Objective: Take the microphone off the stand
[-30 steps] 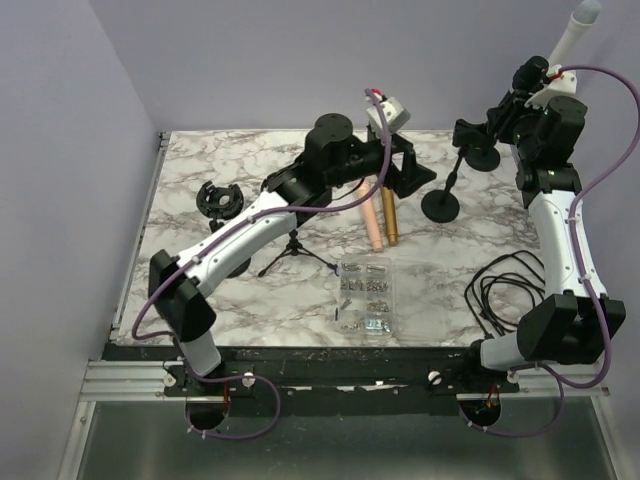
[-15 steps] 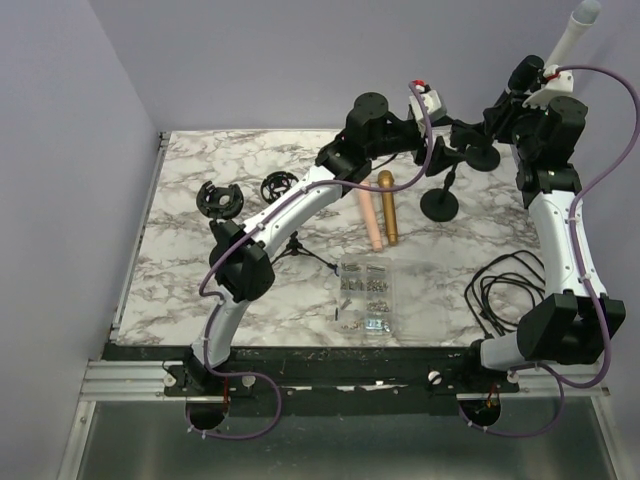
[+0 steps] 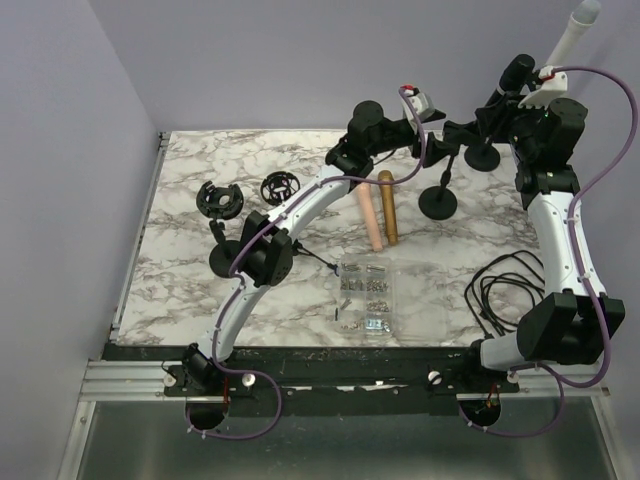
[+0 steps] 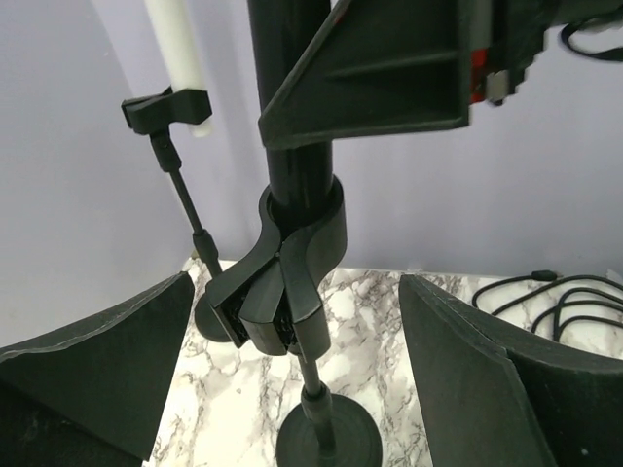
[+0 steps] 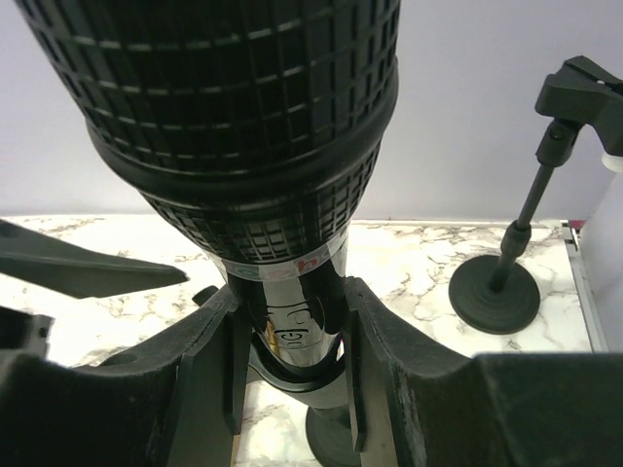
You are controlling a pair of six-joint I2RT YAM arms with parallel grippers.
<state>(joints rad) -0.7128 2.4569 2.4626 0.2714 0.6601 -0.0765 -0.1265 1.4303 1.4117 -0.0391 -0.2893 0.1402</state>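
1. A clear box of screws (image 3: pixel 365 295) and a coiled cable (image 3: pixel 505 290) lie nearest on the marble tabletop (image 3: pixel 180 290).
2. Beyond them, the left gripper (image 4: pixel 294 292) is spread wide on either side of the clip (image 4: pixel 282 282) of the stand (image 4: pixel 329 438), without touching it.
3. The right gripper (image 5: pixel 292 350) is clenched on the black microphone (image 5: pixel 243 146), which sits upright in that clip.
4. Farthest away, a second stand (image 3: pixel 483 157) holds a white microphone (image 3: pixel 575 25).

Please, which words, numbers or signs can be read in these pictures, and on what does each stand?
None can be read with certainty.
Red marks on the pale band of the black microphone: too blurred to read.
Pale print on its handle, inside the right gripper: too blurred.
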